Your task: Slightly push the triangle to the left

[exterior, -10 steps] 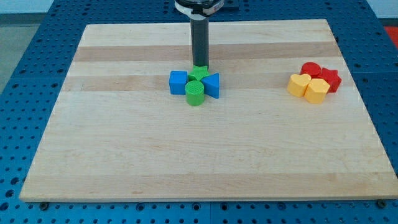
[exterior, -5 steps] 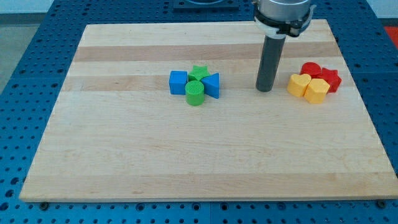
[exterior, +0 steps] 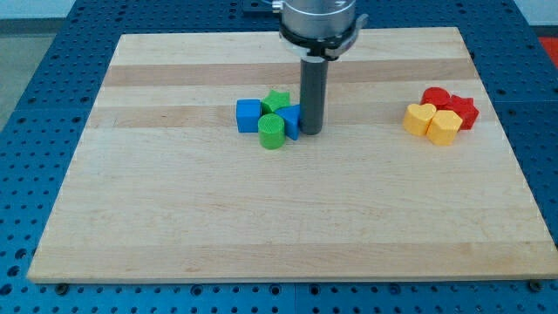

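1. Nearest to the viewer, the pale wooden tabletop (exterior: 261, 218) lies bare across its whole front half, resting on a blue perforated bench (exterior: 35, 105).
2. Moving farther in, the green cylinder (exterior: 271, 131) stands at the near edge of the central cluster, upright, touching the blocks behind it.
3. Just behind it on the left sits the blue cube (exterior: 249, 115); on the right is the blue triangle (exterior: 289, 120), partly hidden by my rod.
4. My tip (exterior: 310, 132) is down on the tabletop, pressed against the right side of the blue triangle, with the whole cluster to its left.
5. I carry no pincer at all, only this dark rod, so nothing is spread or pinched.
6. Farther back in the cluster, the green star (exterior: 277, 100) pokes up behind the cube and triangle.
7. Well apart on the right, a second cluster: the yellow heart (exterior: 419, 118) and a yellow block (exterior: 444, 127) of unclear shape in front, a red cylinder (exterior: 435, 97) and a red star (exterior: 465, 111) behind, all packed together.
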{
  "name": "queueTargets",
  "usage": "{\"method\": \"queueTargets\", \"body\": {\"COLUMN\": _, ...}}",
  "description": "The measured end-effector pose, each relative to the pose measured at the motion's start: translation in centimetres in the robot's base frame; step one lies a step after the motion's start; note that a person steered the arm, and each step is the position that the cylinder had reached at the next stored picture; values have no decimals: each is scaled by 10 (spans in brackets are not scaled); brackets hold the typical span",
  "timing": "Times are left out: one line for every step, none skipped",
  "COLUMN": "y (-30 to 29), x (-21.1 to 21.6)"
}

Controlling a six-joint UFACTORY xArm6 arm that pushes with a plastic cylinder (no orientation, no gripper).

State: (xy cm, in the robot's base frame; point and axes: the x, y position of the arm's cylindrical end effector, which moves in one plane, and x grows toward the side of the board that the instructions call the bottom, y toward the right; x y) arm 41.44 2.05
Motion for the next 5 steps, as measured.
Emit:
{"method": "queueTargets", "body": {"y": -3, "x": 0}}
{"method": "queueTargets", "body": {"y": 6, "x": -7}}
{"method": "queueTargets", "body": {"y": 50, "x": -55}}
{"method": "queueTargets", "body": {"y": 87, "x": -142}}
{"method": "queueTargets", "body": {"y": 132, "x": -212}}
